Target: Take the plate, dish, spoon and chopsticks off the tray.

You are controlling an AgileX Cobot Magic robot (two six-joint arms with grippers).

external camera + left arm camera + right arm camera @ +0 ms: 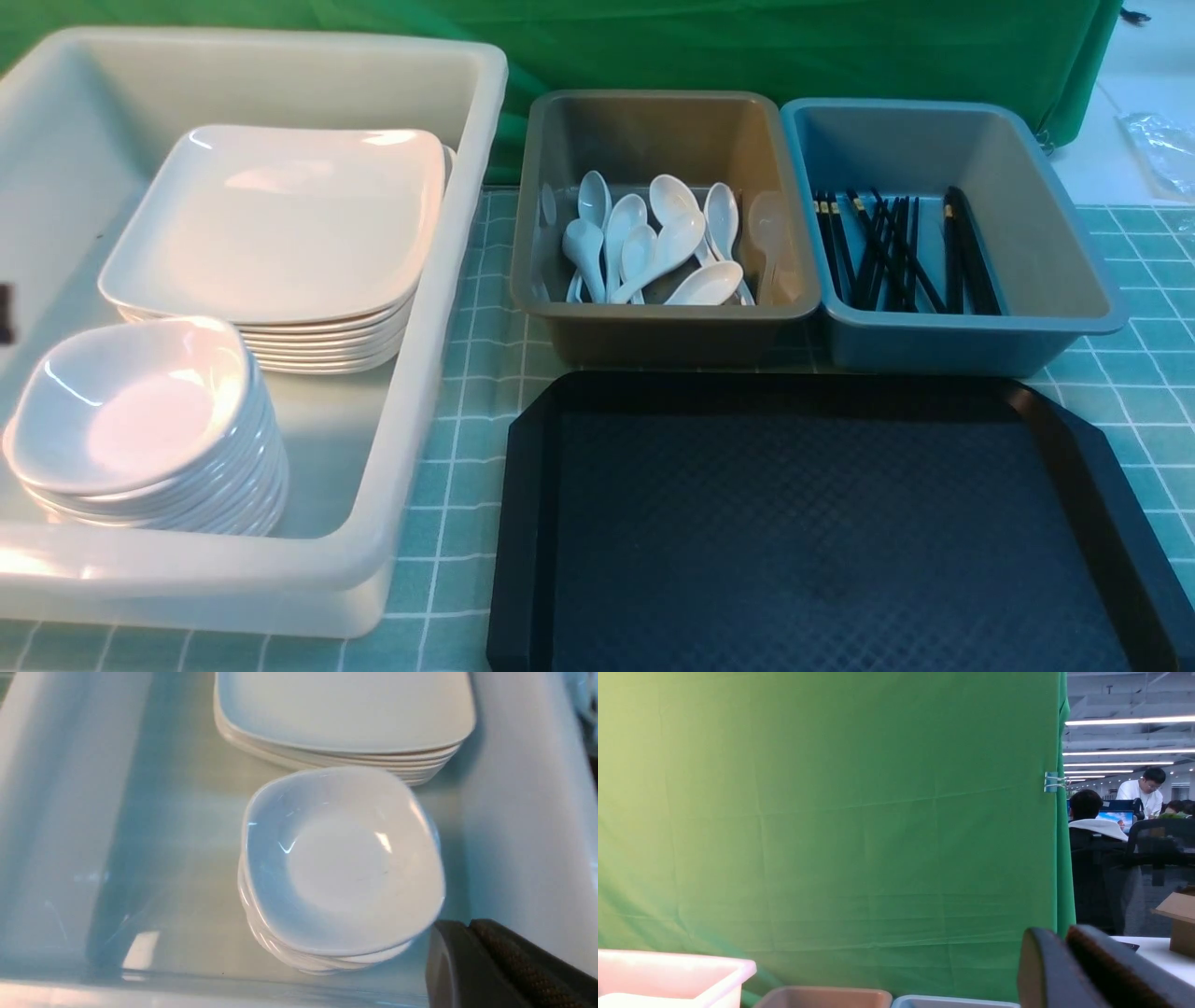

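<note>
black tray [831, 523], long axis left-right, bare

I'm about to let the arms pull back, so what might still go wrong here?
The left gripper sits higher than the top dish of the stack and the rim of the white tub; a dip during the retreat may nudge the stack or catch the tub wall. That top dish looks slightly askew, so it might slide. The tray is bare.

A creased green fabric backdrop [831, 835] hangs along the far side, held at its right edge by a small metal binder clip [1051, 782]. The worktop wears a teal cloth with a white grid [1144, 373]. Beyond the backdrop, long ceiling strip lights [1129, 721] brighten an office with black mesh chairs [1162, 844].
</note>
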